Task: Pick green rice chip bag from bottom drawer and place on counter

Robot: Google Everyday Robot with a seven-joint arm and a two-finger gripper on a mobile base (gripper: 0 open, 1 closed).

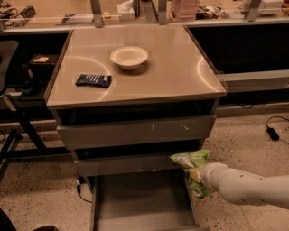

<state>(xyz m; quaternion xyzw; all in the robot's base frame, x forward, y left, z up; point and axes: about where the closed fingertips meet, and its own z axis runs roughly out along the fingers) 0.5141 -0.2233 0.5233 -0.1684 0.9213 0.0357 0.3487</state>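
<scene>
The green rice chip bag (193,163) is crinkled, light green with white patches, and hangs at the right edge of the open bottom drawer (140,203), above its right wall. My gripper (198,177) at the end of the white arm comes in from the right and is shut on the bag; the bag hides its tips. The drawer tray looks empty. The counter (171,67) is the glossy beige top of the grey cabinet, well above the bag.
A white bowl (129,57) and a dark blue snack packet (93,80) lie on the counter. Two wider grey drawers (135,131) sit above the open one. A cluttered workbench (135,11) runs behind. A cable and plug (272,132) lie on the floor at right.
</scene>
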